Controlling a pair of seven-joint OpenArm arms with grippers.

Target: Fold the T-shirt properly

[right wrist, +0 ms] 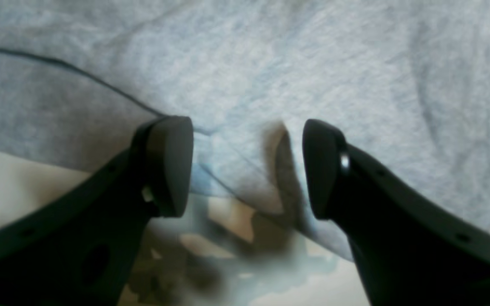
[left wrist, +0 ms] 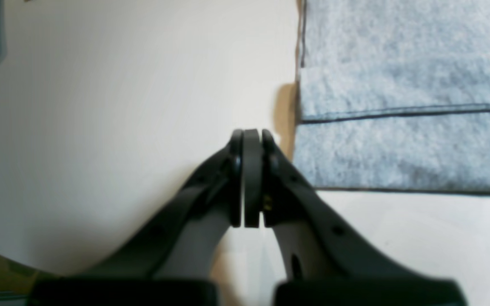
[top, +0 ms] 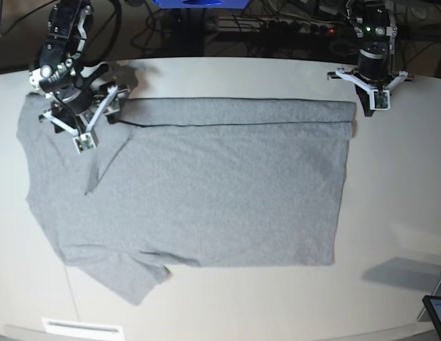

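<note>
T-shirt [top: 206, 199]: grey, short-sleeved, plain side up, spread flat across the middle of the tabletop [top: 390, 213] in the base view. One sleeve reaches toward the lower left of the frame; the other lies at the upper left. A narrow band along the far edge is folded over, its dark seam line running left to right.

Right gripper [right wrist: 247, 168]: at the upper left of the base view, over the shirt's upper-left shoulder. In its wrist view the jaws stand well apart, grey cloth lying between and beneath them; no cloth is pinched.

Left gripper [left wrist: 252, 140]: at the upper right of the base view, just beside the folded band's right-hand corner. In its wrist view the jaws are pressed together on nothing, over bare tabletop, with the shirt's layered edge just to the right.

Dark cables [top: 277, 25]: along the top edge, beyond the tabletop.
</note>
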